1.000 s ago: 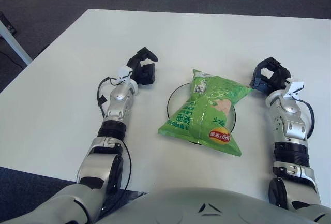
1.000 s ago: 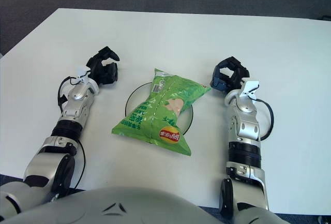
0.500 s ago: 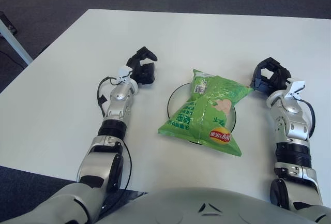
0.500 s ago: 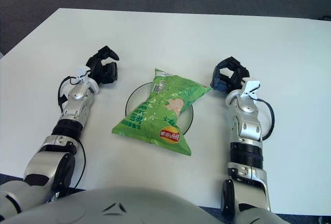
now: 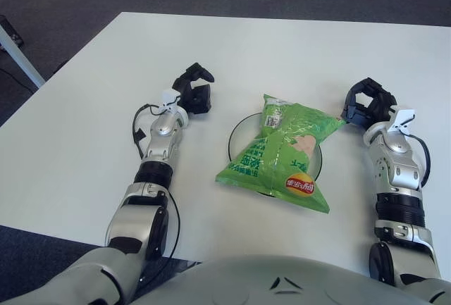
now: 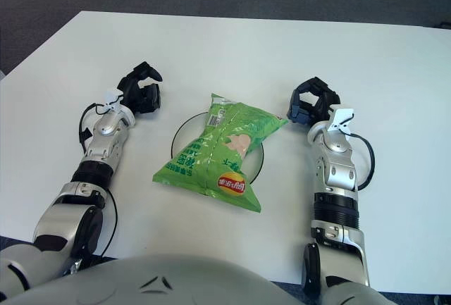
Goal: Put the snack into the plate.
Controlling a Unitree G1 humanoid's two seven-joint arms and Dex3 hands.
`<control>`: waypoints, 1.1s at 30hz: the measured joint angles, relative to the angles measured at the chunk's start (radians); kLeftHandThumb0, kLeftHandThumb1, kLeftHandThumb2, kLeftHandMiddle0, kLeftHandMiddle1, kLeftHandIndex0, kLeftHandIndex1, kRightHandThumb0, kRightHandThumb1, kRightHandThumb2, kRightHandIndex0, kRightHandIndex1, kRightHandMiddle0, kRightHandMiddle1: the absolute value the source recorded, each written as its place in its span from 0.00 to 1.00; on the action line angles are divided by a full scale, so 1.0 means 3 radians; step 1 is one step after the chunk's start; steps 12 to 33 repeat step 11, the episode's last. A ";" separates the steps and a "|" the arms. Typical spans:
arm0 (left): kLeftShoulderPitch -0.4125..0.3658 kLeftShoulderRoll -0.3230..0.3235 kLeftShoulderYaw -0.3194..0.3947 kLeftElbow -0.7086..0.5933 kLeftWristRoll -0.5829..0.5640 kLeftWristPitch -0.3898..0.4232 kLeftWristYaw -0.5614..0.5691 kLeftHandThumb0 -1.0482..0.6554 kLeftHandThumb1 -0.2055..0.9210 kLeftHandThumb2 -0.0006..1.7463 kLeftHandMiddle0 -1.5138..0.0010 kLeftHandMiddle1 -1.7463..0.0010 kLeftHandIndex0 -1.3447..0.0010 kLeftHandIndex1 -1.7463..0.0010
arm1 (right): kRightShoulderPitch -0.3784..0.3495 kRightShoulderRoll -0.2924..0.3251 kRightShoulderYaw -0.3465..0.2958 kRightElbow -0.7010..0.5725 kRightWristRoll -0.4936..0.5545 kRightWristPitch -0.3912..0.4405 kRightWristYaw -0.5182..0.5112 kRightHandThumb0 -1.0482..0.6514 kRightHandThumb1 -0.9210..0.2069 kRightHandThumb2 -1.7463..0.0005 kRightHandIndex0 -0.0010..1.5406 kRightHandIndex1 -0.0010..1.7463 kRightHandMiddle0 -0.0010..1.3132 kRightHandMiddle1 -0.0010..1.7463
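Note:
A green snack bag [image 5: 282, 151] lies across a round plate [image 5: 236, 134], covering most of it and hanging over the near rim. My left hand [image 5: 194, 90] shows to the left of the plate, fingers loosely spread and holding nothing. My right hand [image 5: 366, 105] shows just right of the bag's upper corner, fingers relaxed and empty. Only my right hand touches the bag.
The white table [image 5: 282, 51] stretches beyond the plate, with its left edge [image 5: 56, 76] and dark carpet beyond. A table leg [image 5: 17, 55] shows at the far left.
Both hands have shifted only very slightly; the bag and plate have not moved.

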 measured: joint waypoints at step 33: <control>-0.0022 0.0004 0.0003 0.0037 0.0000 -0.0012 -0.0001 0.35 0.55 0.68 0.30 0.00 0.60 0.00 | -0.0013 -0.0001 0.0000 0.0036 -0.0044 -0.0043 -0.0009 0.32 0.59 0.21 0.85 1.00 0.50 1.00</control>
